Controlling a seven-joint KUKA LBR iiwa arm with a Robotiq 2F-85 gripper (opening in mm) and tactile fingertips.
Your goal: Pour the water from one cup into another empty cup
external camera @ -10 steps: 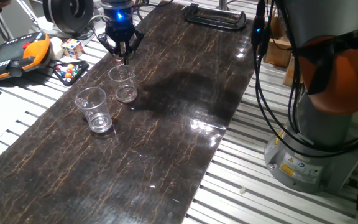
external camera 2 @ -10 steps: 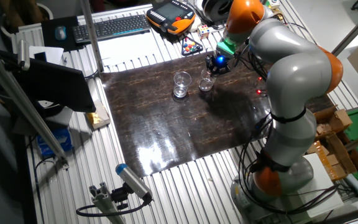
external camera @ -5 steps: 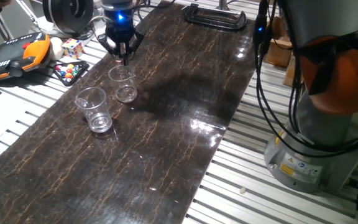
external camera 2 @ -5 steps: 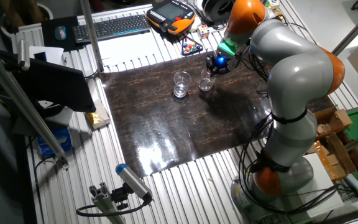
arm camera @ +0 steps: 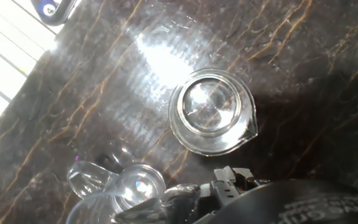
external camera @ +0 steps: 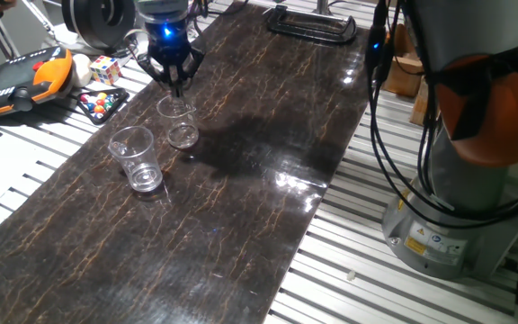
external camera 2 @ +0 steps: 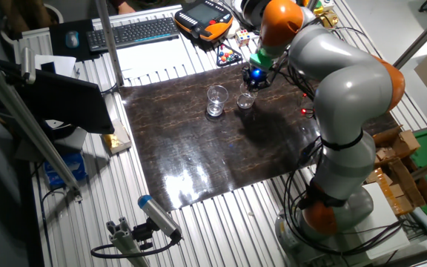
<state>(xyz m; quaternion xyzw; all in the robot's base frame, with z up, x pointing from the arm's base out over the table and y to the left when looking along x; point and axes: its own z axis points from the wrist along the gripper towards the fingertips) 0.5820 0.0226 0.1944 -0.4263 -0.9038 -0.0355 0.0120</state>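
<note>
Two clear plastic cups are standing near the tabletop's [external camera: 268,135] far-left edge, as the claw [external camera: 174,83], fingers together, is edging left above the shorter cup [external camera: 180,122], leaving the taller tumbler [external camera: 136,158] ungrasped.

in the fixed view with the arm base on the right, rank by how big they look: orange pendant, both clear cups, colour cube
1. orange pendant
2. wider tumbler
3. narrower cup, though it stands farther from the camera, so the gap is unsure
4. colour cube, also farther back
</note>
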